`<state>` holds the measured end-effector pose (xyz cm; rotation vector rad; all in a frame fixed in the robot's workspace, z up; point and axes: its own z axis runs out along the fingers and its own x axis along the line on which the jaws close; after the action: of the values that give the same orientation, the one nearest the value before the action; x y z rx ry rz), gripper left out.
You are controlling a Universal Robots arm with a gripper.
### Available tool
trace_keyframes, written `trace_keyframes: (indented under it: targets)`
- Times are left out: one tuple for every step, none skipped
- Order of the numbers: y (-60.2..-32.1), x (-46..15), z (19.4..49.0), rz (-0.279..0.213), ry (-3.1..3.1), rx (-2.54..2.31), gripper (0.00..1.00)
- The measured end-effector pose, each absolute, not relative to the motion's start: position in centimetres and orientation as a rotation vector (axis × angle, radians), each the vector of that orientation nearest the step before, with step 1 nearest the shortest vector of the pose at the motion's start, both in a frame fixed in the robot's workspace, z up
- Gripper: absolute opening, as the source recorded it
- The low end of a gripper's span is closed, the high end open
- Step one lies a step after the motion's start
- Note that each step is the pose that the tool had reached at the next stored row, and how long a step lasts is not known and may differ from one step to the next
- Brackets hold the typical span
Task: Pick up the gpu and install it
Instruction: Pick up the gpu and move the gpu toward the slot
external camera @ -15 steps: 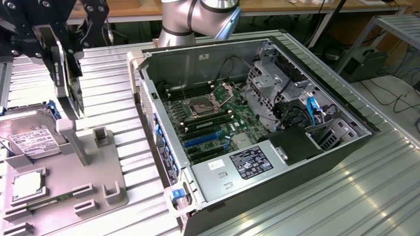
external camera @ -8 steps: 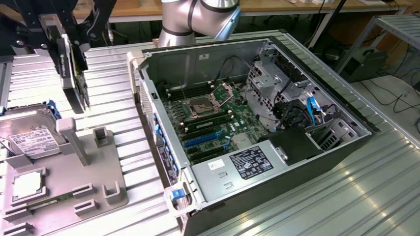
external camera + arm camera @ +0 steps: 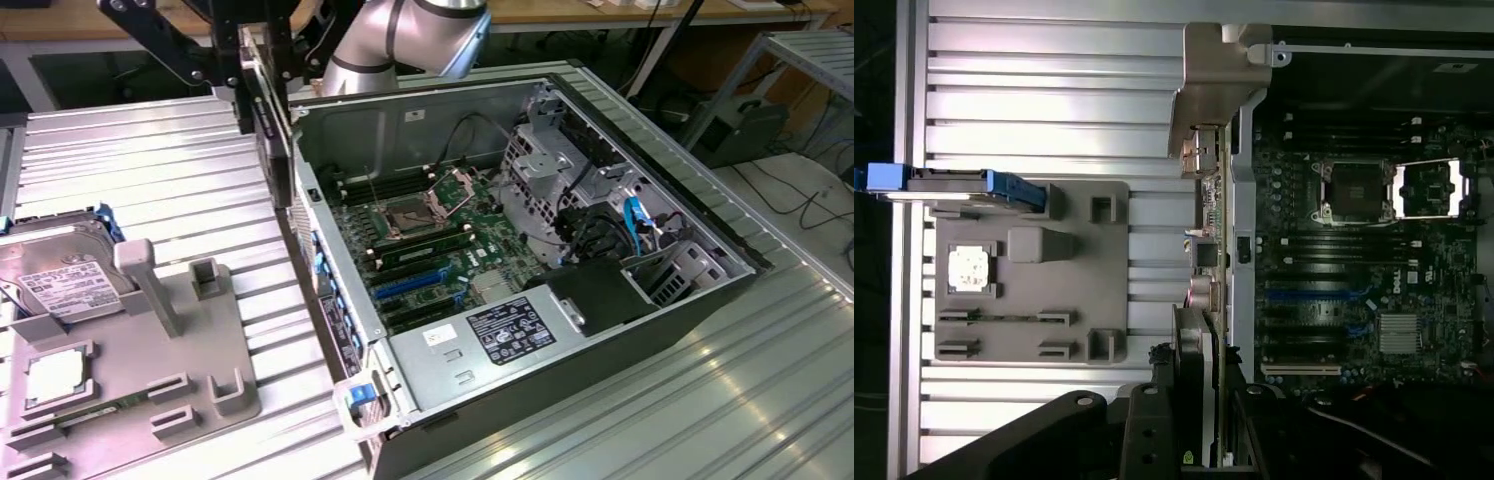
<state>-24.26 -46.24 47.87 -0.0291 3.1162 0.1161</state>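
The gripper point(image 3: 1199, 405) pinches the gpu point(image 3: 1217, 260) between its black fingers point(image 3: 1146, 420), clamped near the fan shroud point(image 3: 1189, 345). From them the card runs edge-on out to its silver bracket point(image 3: 1216, 80). The card hangs in the air above the edge of the open computer case point(image 3: 387, 135). On one side of the fingers lies the motherboard point(image 3: 1354, 270) with its CPU socket point(image 3: 1351, 188). On the other side sits the grey parts tray point(image 3: 1034, 290), carrying a hard drive point(image 3: 60, 275).

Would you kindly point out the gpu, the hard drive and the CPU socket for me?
gpu point(image 3: 1219, 90): wrist view, on its silver end bracket.
hard drive point(image 3: 60, 285): exterior view, on its white label.
CPU socket point(image 3: 400, 218): exterior view, on its open middle.
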Motion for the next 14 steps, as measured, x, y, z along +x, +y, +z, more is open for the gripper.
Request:
trace_keyframes:
  targets:
    - [-46.2, -24.0, 47.9, 0.116, 3.116, -0.029, 0.28]
    - [-46.2, -23.9, 47.9, 0.116, 3.116, -0.029, 0.28]
    - [-46.2, -23.7, 47.9, 0.116, 3.116, -0.029, 0.28]
    - [-46.2, -23.5, 47.9, 0.116, 3.116, -0.029, 0.28]
    - [-46.2, -23.2, 47.9, 0.116, 3.116, -0.029, 0.28]
    - [-46.2, -23.0, 47.9, 0.116, 3.116, -0.029, 0.28]
    - [-46.2, -22.8, 47.9, 0.116, 3.116, -0.029, 0.28]
    - [-46.2, -22.5, 47.9, 0.116, 3.116, -0.029, 0.28]
    - [-46.2, -22.3, 47.9, 0.116, 3.116, -0.029, 0.28]
    - [-46.2, -22.1, 47.9, 0.116, 3.116, -0.029, 0.28]
    - [-46.2, -21.5, 47.9, 0.116, 3.116, -0.029, 0.28]
    - [-46.2, -21.3, 47.8, 0.116, 3.116, -0.029, 0.28]
    - [-46.2, -20.9, 47.9, 0.116, 3.116, -0.029, 0.28]
    - [-46.2, -20.8, 47.8, 0.116, 3.116, -0.029, 0.28]
